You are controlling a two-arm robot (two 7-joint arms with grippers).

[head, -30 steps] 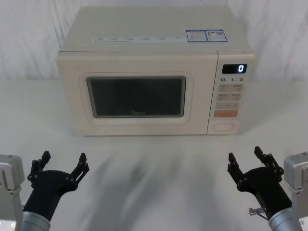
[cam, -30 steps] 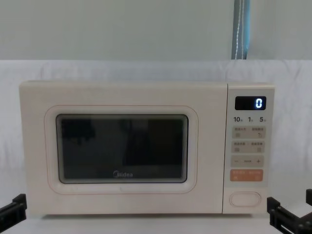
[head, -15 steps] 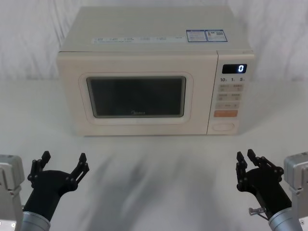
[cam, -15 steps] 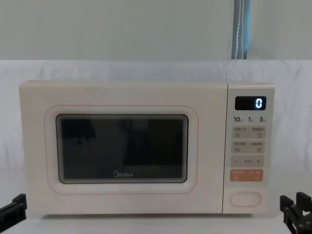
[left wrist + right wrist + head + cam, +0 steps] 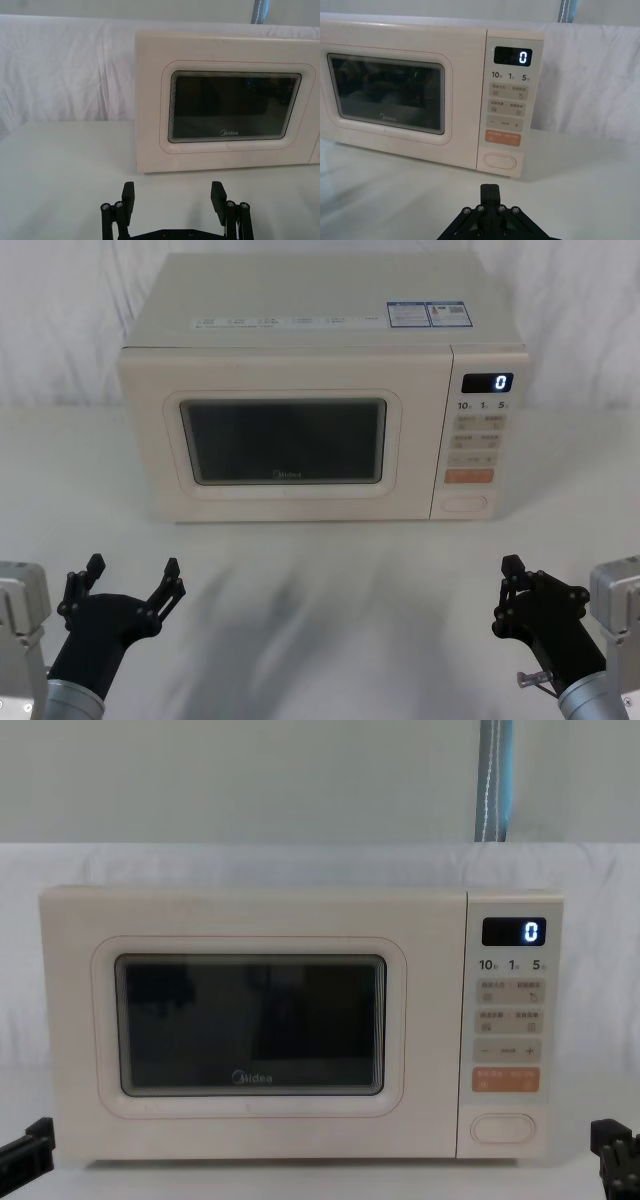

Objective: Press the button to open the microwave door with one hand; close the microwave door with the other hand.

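Cream and boxy, the microwave stands at the middle of the white worktop, toward its far edge, front facing the robot. The microwave door sits flush with the body, fully closed, its dark window and small logo facing forward. To the door's right runs the narrow control panel, with a black display lit with a "0" at the top, small printed keys beneath it, then an orange key. The button, a wide plain pill shape, is the lowest key on that panel, near the microwave's bottom right front corner; nothing touches it.

The left pincer hovers over the worktop's near left corner, well apart from the microwave, its two black fingers spread wide with nothing between them; the left wrist view shows the same gap in front of the door. The right pincer hovers over the near right corner, roughly in line with the control panel but well short of it. Its fingers are clenched together on nothing, which the right wrist view shows as a single black tip below the button.
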